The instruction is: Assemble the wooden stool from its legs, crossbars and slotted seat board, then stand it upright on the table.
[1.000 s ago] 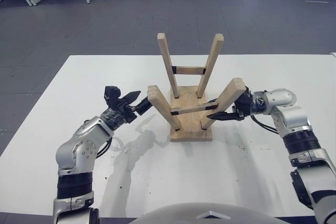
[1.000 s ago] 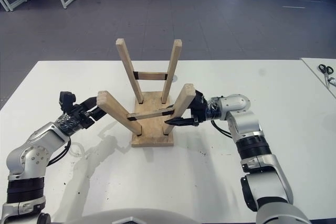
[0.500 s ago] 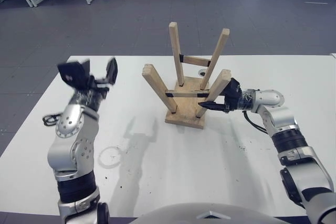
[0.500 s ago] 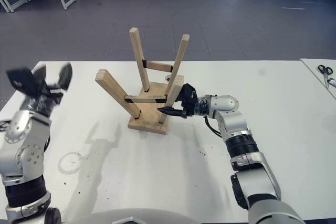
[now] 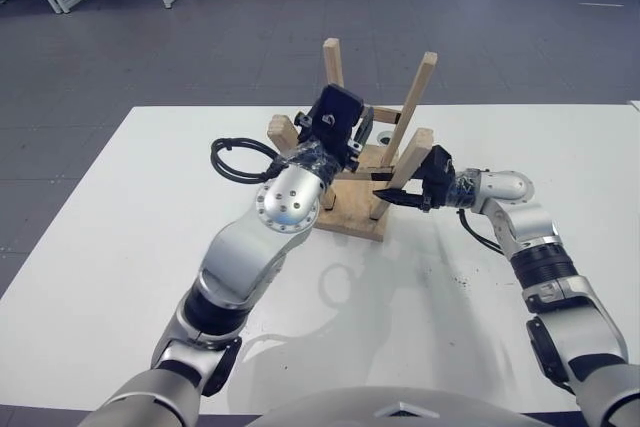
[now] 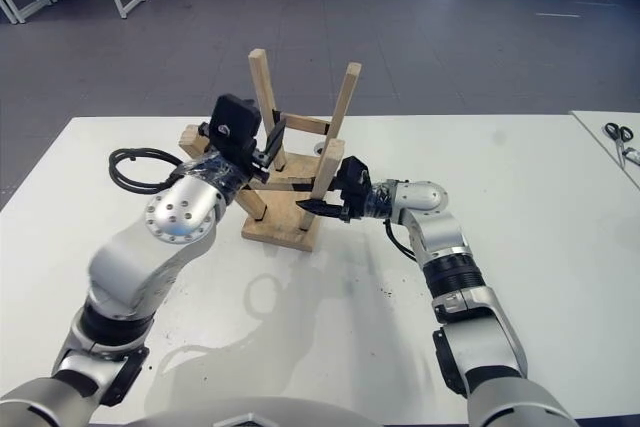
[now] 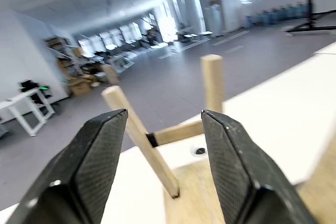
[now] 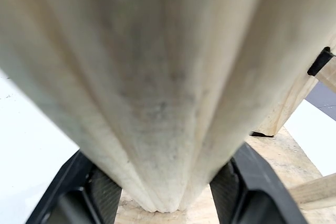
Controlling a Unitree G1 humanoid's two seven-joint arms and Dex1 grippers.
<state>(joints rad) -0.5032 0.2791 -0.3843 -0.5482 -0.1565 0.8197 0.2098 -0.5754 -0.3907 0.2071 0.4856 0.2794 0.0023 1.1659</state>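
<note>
The wooden stool (image 5: 385, 162) sits upside down near the middle of the desk (image 5: 120, 207), with its seat board (image 5: 352, 219) underneath and its four legs pointing up. I cannot tell whether the board lies fully flat.

On the left, the left gripper (image 7: 164, 124) hovers over the stool's left side with its fingers spread apart and nothing between them. Past them stand the two far legs, joined by a crossbar (image 7: 176, 132).

On the right, the right gripper (image 5: 392, 194) is clamped on the near right leg (image 5: 415, 152), about halfway up.

The stool looks like light, stiff timber with flat, square-edged faces, so the pads should grip it well. The joints are the likely weak point. If the legs are only pressed into their slots, a pull along a leg could draw it out, and a grip high on a leg would lever the joint.

The safer holds are probably low on two legs, near the board, one in each gripper. The stool could then be turned over as one rigid piece.
</note>
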